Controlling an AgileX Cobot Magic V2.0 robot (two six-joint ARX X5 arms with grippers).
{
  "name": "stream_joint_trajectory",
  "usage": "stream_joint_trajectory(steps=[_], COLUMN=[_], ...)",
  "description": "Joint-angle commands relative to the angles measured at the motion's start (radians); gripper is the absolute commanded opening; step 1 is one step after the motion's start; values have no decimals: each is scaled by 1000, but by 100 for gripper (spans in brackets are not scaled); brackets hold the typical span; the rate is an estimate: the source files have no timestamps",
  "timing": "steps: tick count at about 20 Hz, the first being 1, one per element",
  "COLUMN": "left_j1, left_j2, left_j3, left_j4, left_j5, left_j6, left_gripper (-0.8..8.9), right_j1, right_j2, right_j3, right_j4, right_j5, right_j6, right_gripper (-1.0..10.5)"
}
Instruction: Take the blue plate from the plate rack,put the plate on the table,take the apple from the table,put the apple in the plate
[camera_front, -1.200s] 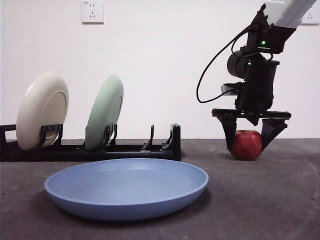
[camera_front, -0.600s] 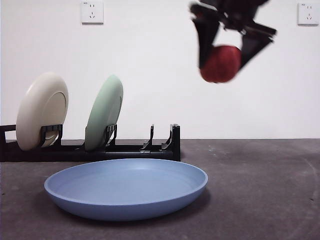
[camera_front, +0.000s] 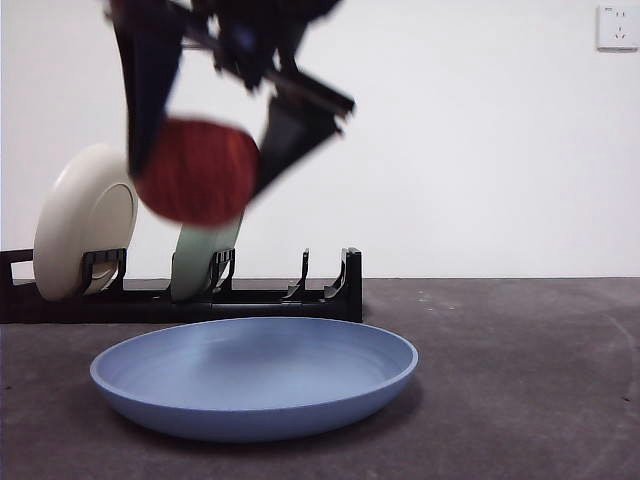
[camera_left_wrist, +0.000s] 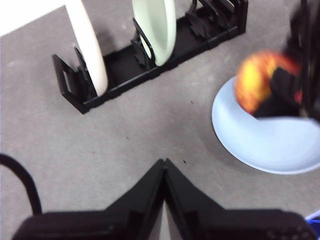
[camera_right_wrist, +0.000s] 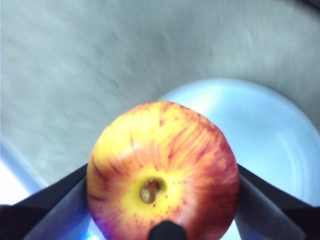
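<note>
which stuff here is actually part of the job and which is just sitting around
Part of the job:
blue plate, flat on the table
apple, held by the right gripper above the plate

Just there:
plate rack
cream plate
pale green plate
left gripper, waiting

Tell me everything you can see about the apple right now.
The apple is round, red with yellow streaks spreading from a yellow hollow, with a smooth skin. The right gripper clamps it on both sides, holding it in the air above the blue plate, touching nothing else. It looks blurred in the front view.
</note>
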Motion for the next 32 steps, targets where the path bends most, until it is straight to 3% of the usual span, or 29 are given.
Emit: stream_joint_trajectory(steps=[1,9,19,20,24,25,32], left_j1=[3,3,3,3,3,3,3], left_j2=[-3,-3,-3,-3,-3,-3,-3], left_j3=[0,0,0,0,0,0,0], left_j4=[3,3,3,3,3,3,3], left_j5=[-32,-44,-44,-44,-45,-45,-45], left_j6=[-8,-48,-67,-67,-67,-67,-63], left_gripper=[-5,-5,-5,-5,-5,-5,-5], right_j1=[-9,-20,-20,-20,-20,-20,-20], right_j2=[10,16,17,17,18,18,14], right_j3=[-94,-252,-322,-322,-322,-322,-268], right_j4=[87,217,276,277,276,276,206], right_j5=[6,10,69,69,69,69,66], right_j6=[35,42,42,42,42,42,40], right_gripper=[4,5,12,49,461,519,543])
